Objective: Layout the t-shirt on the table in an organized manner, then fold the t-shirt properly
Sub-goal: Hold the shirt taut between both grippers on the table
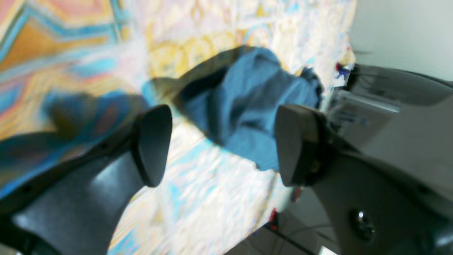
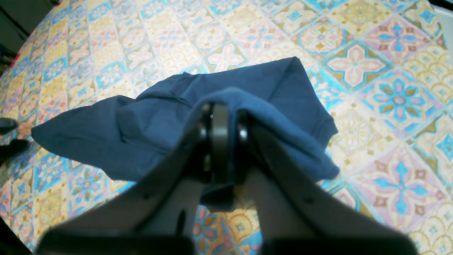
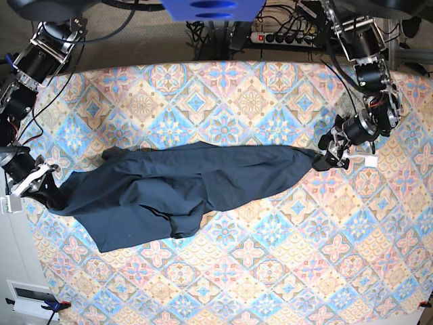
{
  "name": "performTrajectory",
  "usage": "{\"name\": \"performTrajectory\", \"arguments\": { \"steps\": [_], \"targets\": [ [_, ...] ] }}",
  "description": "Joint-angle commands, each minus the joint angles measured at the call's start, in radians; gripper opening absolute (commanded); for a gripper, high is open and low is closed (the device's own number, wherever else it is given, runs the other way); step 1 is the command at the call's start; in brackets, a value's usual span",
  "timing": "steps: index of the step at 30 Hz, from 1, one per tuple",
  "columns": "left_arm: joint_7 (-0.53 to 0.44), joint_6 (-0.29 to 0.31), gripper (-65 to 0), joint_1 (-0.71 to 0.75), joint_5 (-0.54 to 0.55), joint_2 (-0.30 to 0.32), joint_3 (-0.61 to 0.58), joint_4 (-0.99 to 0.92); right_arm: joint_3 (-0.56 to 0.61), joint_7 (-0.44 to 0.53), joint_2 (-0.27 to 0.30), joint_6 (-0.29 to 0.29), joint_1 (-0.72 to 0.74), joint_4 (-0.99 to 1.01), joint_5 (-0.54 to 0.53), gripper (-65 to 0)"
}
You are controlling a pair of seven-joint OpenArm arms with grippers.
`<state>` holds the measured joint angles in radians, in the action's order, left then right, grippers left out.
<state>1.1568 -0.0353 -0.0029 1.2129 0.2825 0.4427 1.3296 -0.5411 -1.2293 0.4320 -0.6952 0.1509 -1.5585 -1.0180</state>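
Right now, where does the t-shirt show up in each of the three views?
Left wrist: the t-shirt is a blurred blue bunch at centre, seen between the left gripper's open fingers.
Right wrist: the t-shirt fills the middle, a fold pinched in the shut right gripper.
Base: the t-shirt lies stretched across the table's middle.
Shared landmark: the table's diamond-tile cloth.

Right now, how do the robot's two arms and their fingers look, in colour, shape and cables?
Both arms are black with silver-grey metal joint housings, and thin black cables run along them in the base view. The left gripper has two dark grey, matte fingers with flat, rounded, paddle-like pads. The right gripper has dark fingers on tapering black links. A small white piece sits near each wrist.
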Motion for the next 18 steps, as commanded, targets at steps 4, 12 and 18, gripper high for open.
{"name": "performTrajectory", "arguments": {
  "steps": [4,12,18],
  "targets": [
    [0.001,0.007,-20.4,-0.059,0.028,0.008,0.0,-0.017,-0.004,0.029,0.023,-0.003,0.02,-0.027,-0.025,-64.2],
    [0.012,0.007,-20.4,-0.049,0.035,-0.002,0.001,-0.012,-0.009,0.027,0.023,-0.003,0.02,-0.029,-0.025,-64.2],
    [0.009,0.007,-20.5,0.01,0.035,0.001,0.005,0.08,-0.009,0.027,0.023,-0.003,0.02,-0.029,-0.025,-64.2]
  ]
}}
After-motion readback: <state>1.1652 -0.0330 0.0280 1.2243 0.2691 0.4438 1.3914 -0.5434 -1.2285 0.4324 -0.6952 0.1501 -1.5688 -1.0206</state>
